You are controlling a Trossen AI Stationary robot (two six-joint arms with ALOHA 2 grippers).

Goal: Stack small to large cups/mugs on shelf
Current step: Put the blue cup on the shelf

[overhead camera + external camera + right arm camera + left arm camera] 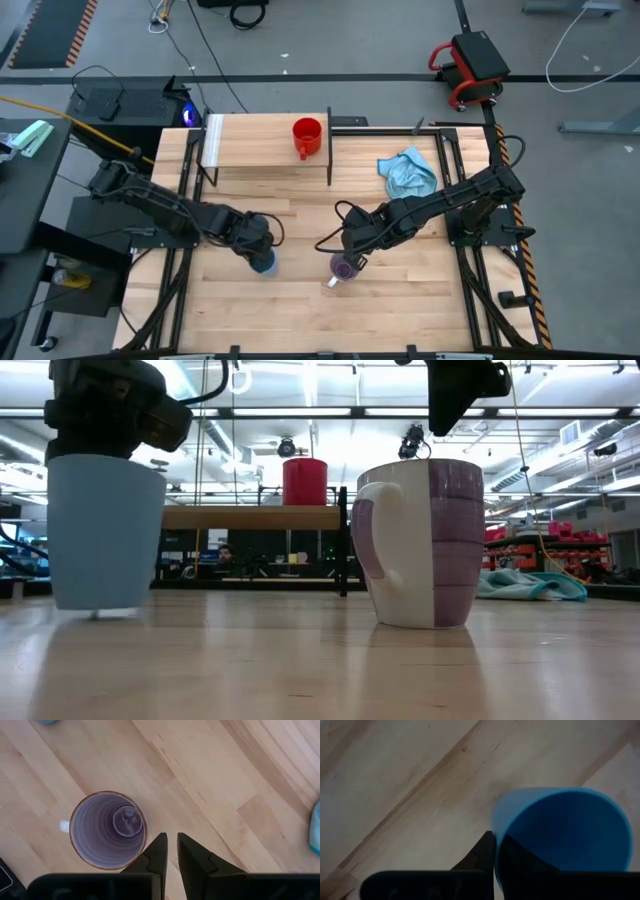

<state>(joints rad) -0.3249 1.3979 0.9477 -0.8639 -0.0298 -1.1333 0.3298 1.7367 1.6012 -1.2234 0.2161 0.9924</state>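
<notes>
The light blue handleless cup stands upright near the table's middle-left, with my left gripper shut on its rim from above. In the low view the light blue cup hangs under the left gripper; I cannot tell if its base touches the table. The lilac-purple mug stands on its base right of it, handle toward the near edge. My right gripper is slightly open and hovers just above and beside the purple mug's rim. The red mug stands on the shelf. My left gripper holds the blue cup by its rim, coming from above and pointing down. One finger lies outside the wall and the other seems to be inside the hollow. The cup stays upright below the gripper.
A crumpled light blue cloth lies on the table right of the shelf. The shelf stands at the table's far edge on thin black legs. Bare wood shows between the two cups and the near edge.
</notes>
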